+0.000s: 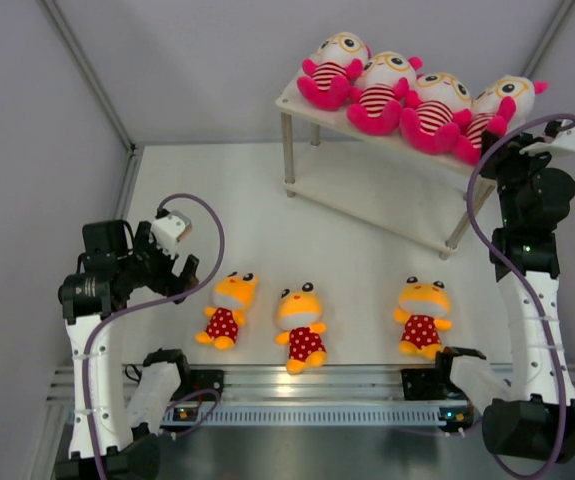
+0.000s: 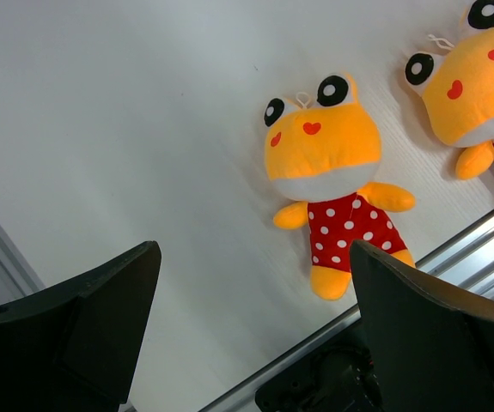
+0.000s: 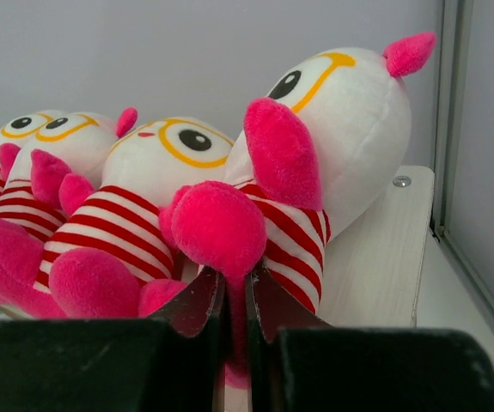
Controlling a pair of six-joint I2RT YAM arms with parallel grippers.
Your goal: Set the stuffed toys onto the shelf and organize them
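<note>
Right gripper [image 3: 236, 290]: jaws almost closed, pinching a fold of pink plush from the end pink toy [image 3: 332, 129] directly ahead.
End pink toy: lies on the shelf [image 3: 375, 249] top board, pressed against its pink neighbours [image 1: 379, 90] to the gripper's left.
Left gripper [image 2: 253, 253]: spread wide, holding nothing, above the table [image 2: 100, 112].
Nearest yellow toy [image 2: 328, 163]: ahead-right of the left fingers, on its back, long axis running away from them, so the jaws would close across its width.
Nearer arm: left, I judge.
</note>
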